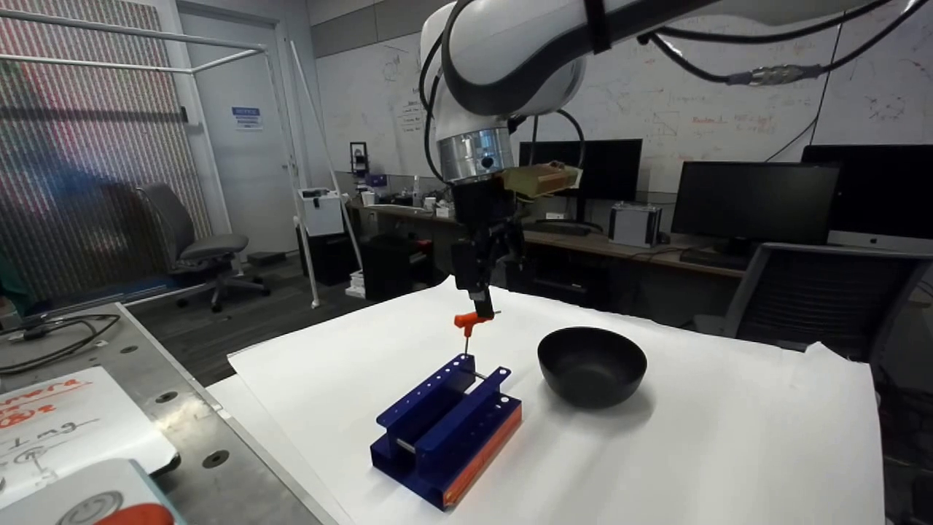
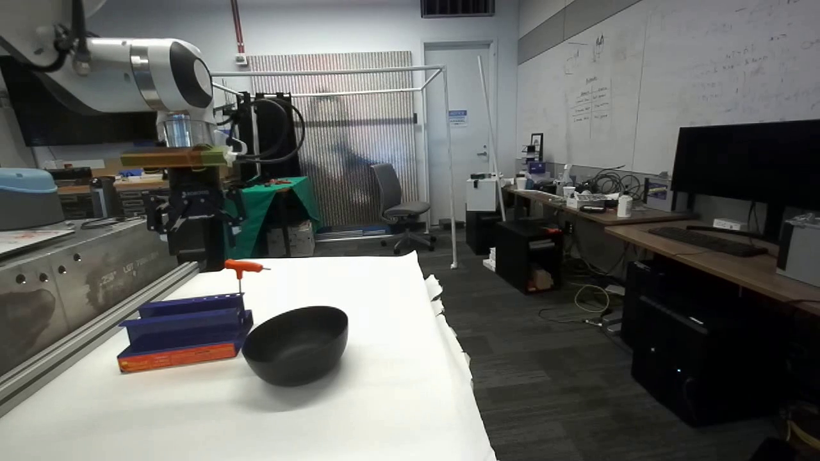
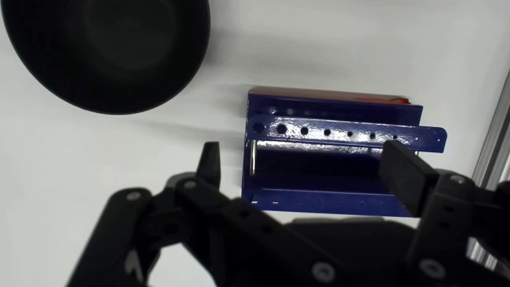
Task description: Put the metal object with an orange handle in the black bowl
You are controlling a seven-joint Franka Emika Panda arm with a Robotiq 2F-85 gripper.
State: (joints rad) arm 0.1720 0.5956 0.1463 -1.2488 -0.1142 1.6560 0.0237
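The metal object with an orange handle [image 1: 470, 320] stands upright in an end hole of the blue rack. Its T-shaped handle also shows in an exterior view [image 2: 243, 265], above its thin rod. In the wrist view it does not show. The black bowl [image 1: 592, 368] stands on the white table beside the rack, also in an exterior view [image 2: 296, 346] and at the upper left of the wrist view [image 3: 123, 52]. My gripper [image 3: 305, 167] is open and empty above the rack. In an exterior view a fingertip overlaps the handle; in an exterior view the gripper [image 2: 198, 234] is higher, apart from it.
The blue and orange slotted rack [image 1: 459, 445] lies on the white-covered table [image 1: 700, 452]. A metal bench edge [image 1: 204, 423] runs along one side of the table, with papers and a box on it. Desks with monitors [image 1: 758, 200] and a chair [image 1: 831, 299] stand behind.
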